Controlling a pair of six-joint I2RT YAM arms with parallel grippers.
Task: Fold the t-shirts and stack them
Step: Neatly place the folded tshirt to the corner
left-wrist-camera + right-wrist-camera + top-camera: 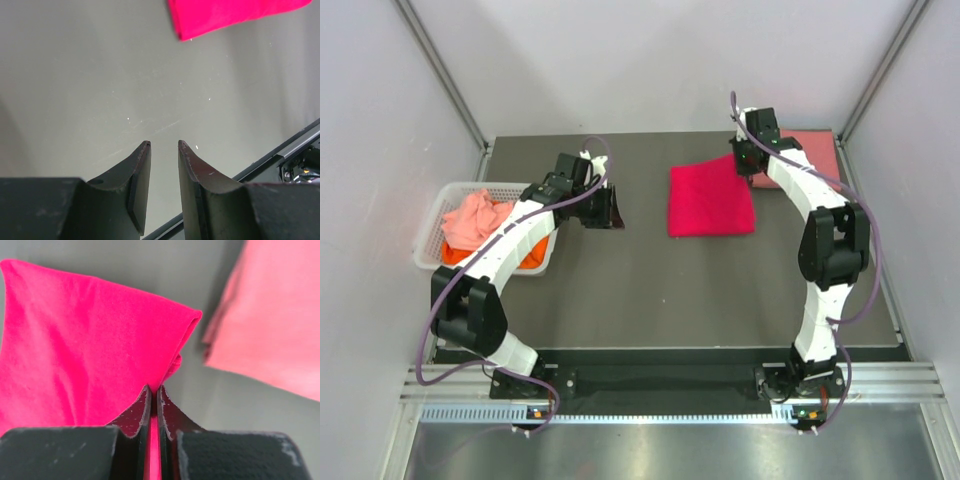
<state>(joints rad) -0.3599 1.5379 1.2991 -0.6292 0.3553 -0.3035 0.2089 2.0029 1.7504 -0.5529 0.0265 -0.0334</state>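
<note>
Here, magenta t-shirt [75, 340] between right fingers [136, 414].

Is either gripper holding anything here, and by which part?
The right gripper pinches the folded magenta-red cloth t-shirt at its far right corner, jaws shut on the fabric. The left gripper holds nothing, jaws apart above the table.

White slotted plastic basket [428, 245] stands upright at L side of dark grey matte table [650, 290], straddling its L edge as seen from above. Close up, table top shows faint scratches & white specks. Ribbed silver aluminium rails [670, 380] run along near edge. Plain white wall panels [660, 60] close in back & both sides, w/ grey metal struts [440, 70] in the corners.
</note>
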